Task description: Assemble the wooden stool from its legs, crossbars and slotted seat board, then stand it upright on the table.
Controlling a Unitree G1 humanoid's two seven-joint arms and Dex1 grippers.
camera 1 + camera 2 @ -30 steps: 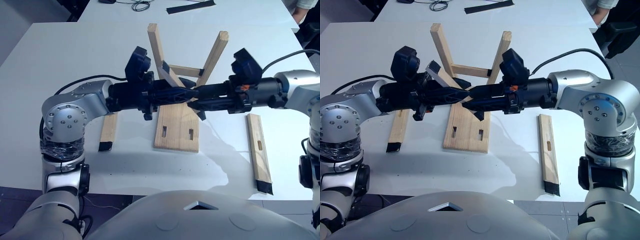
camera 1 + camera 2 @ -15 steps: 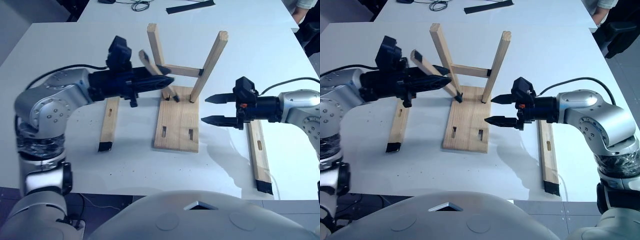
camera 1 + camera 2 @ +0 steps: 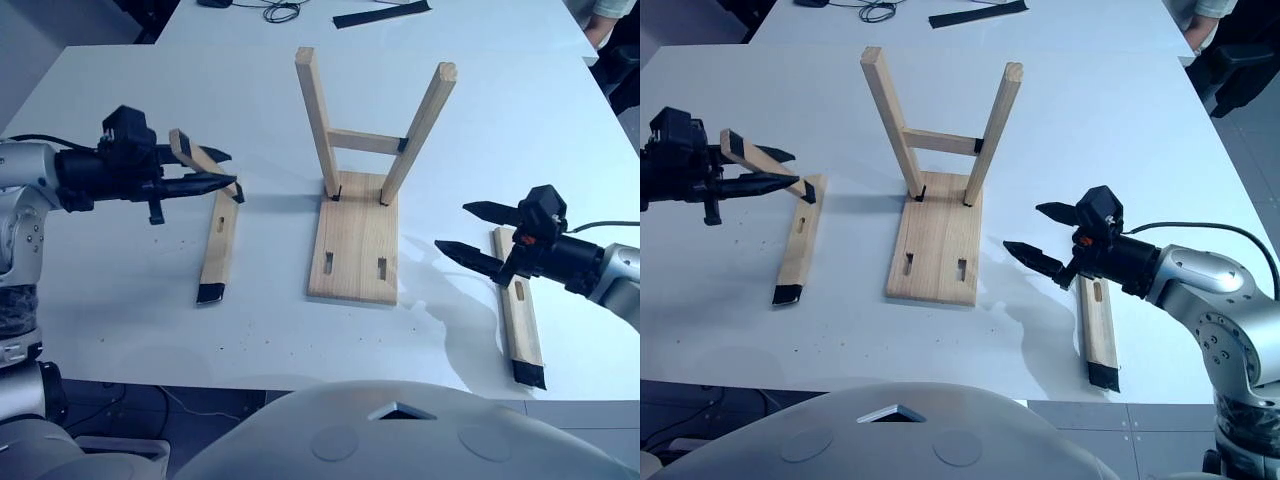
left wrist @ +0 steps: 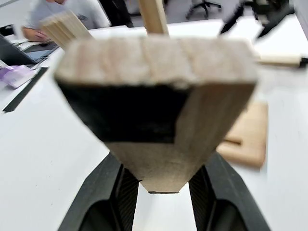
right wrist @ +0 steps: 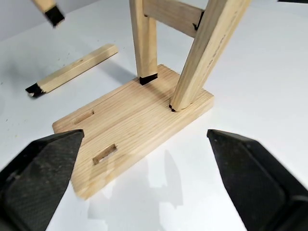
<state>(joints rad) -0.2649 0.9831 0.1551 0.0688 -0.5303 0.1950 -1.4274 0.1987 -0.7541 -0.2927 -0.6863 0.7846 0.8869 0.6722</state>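
The seat board [image 3: 355,225] holds two legs [image 3: 318,115], and two slots [image 3: 328,262] wait. The left end effector [image 3: 228,170] clamps what is probably a crossbar [image 3: 188,148]; the right end effector [image 3: 452,227] is apart.

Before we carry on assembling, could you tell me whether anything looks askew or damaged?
The fitted legs lean apart on the seat board rather than standing upright; that may be by design. Its near slots are empty. Nothing looks damaged or spilled.

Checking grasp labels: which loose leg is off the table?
The leg held by the left gripper; the other two legs lie flat on the table.
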